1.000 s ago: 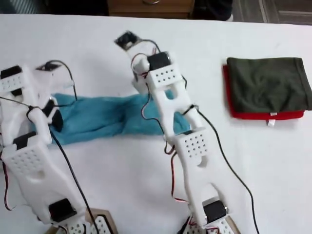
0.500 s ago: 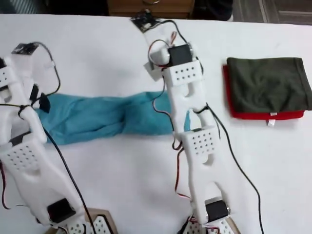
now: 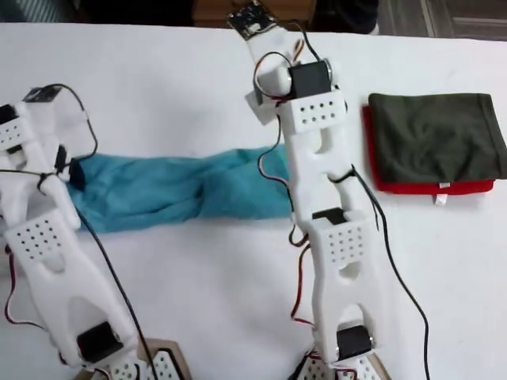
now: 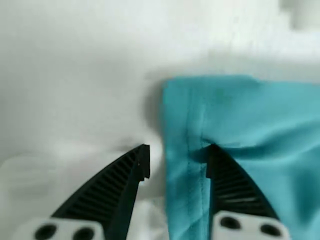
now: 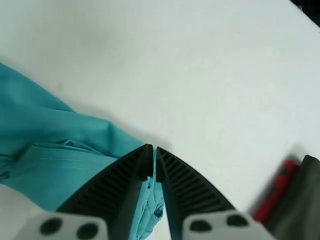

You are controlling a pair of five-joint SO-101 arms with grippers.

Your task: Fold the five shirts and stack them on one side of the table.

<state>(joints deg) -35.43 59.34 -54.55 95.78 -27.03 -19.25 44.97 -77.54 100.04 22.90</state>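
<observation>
Shirt [image 3: 174, 190] of soft teal knit lies twisted, long, creased.

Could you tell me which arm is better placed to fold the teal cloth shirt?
Likely left: the right gripper is closed and empty above the teal cloth shirt; the left gripper is open, straddling its hem.

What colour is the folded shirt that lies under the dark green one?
The lower shirt is red; the high view shows it best.
</observation>
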